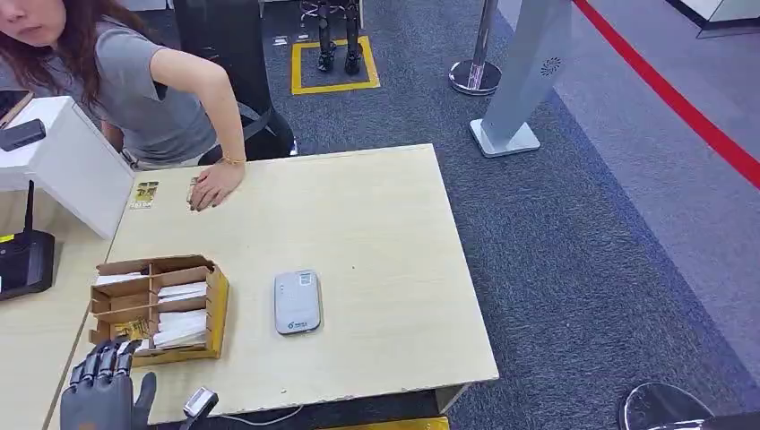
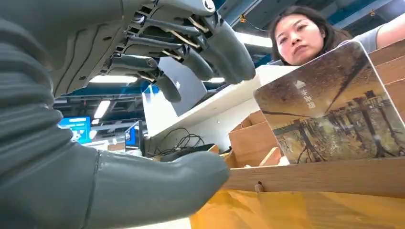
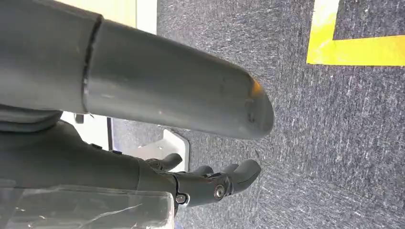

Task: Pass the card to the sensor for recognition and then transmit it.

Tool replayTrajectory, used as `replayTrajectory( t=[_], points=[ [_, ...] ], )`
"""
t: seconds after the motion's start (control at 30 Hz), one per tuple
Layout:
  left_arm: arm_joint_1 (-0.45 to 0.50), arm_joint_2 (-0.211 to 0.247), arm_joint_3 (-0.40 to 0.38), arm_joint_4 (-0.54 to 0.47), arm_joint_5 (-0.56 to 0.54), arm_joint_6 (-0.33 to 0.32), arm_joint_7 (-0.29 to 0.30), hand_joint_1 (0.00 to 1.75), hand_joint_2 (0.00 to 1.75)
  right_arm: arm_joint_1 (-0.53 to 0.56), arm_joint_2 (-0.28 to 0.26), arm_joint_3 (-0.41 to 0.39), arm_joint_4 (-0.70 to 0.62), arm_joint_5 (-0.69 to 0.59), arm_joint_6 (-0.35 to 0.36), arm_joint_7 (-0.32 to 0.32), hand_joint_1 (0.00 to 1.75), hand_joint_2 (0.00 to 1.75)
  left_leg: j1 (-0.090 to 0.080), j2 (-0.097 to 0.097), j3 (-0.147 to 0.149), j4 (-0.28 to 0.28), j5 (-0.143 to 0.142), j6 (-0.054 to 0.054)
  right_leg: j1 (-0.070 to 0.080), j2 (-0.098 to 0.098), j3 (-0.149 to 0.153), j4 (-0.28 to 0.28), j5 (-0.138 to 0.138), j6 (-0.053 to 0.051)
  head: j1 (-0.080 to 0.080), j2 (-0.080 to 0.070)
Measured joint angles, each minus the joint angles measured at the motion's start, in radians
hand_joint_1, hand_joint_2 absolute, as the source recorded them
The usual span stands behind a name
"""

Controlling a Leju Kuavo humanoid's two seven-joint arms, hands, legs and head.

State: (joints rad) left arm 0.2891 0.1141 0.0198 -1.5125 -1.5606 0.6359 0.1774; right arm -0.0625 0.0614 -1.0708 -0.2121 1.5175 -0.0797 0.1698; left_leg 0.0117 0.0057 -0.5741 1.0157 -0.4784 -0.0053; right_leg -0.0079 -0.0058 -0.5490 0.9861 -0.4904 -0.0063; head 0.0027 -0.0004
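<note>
Card: a photo-printed card stands on edge in the near compartment of the cardboard organiser box, leaning against a divider; from the head view its top peeks out just ahead of the left hand.
Handling, as I judge it: thin, stiff and very light, with a glossy face that looks slippery. It should flex a little but not crush. It will slide out of a loose pinch and tip if nudged.
Where to take hold: the exposed upper edge above the box wall, thumb on one face and fingers on the other. The lower part sits behind the wooden-coloured front lip and seems out of reach.
Left hand: at the near edge of the counter, just short of the box, fingers spread and curved with the thumb apart, holding nothing; the card lies between thumb and fingers in the wrist view but is not touched.
Right hand: hanging over grey carpet, fingers open and nearly straight, nothing in it.
Sensor: the grey card reader lies flat on the counter just beside the box, on its right.
Risk: the box is light cardboard and may shift if the fingers press its wall.
Person: leans on the far counter edge, a hand flat near another card.
</note>
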Motion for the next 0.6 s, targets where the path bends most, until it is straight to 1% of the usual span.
replayTrajectory(
  t=[0.07,0.17,0.23,0.5,0.6],
  points=[
    [0.0,0.0,0.0,0.0,0.0,0.0,0.0,0.56,1.75,0.0,0.0,0.0,0.0,0.001,0.0,0.0,0.0,0.0,0.0,0.0,0.0,0.0,0.0,0.0,0.0,0.0,0.0,0.0,0.0,0.0,0.0,0.0],
    [-0.005,0.003,0.0,0.0,0.003,0.0,-0.001,0.54,1.75,0.0,0.0,0.0,0.0,0.007,0.002,0.001,0.0,0.0,0.0,0.0,0.0,0.0,0.0,0.0,0.0,0.0,0.0,0.0,0.0,0.0,0.0,0.0],
    [-0.014,0.007,0.0,0.0,0.005,0.0,-0.003,0.56,1.75,0.0,0.0,0.0,0.0,0.012,0.002,0.0,0.0,0.0,0.0,0.0,0.0,0.0,0.0,0.0,0.0,0.0,0.0,0.0,0.0,0.0,0.0,0.0],
    [-0.054,0.019,-0.005,0.008,0.003,0.0,-0.016,0.54,1.75,-0.001,-0.001,0.0,0.0,0.016,0.002,-0.003,0.0,0.0,0.0,0.0,0.0,0.0,0.0,0.0,0.0,0.0,0.0,0.0,0.0,0.0,0.0,0.0],
    [-0.067,0.032,-0.013,0.011,0.003,0.0,-0.016,0.56,1.75,-0.001,-0.002,0.0,0.0,0.018,0.003,-0.003,0.0,0.0,0.0,0.0,0.0,0.0,0.0,0.0,0.0,0.0,0.0,0.0,0.0,0.0,0.0,0.0]
  ],
)
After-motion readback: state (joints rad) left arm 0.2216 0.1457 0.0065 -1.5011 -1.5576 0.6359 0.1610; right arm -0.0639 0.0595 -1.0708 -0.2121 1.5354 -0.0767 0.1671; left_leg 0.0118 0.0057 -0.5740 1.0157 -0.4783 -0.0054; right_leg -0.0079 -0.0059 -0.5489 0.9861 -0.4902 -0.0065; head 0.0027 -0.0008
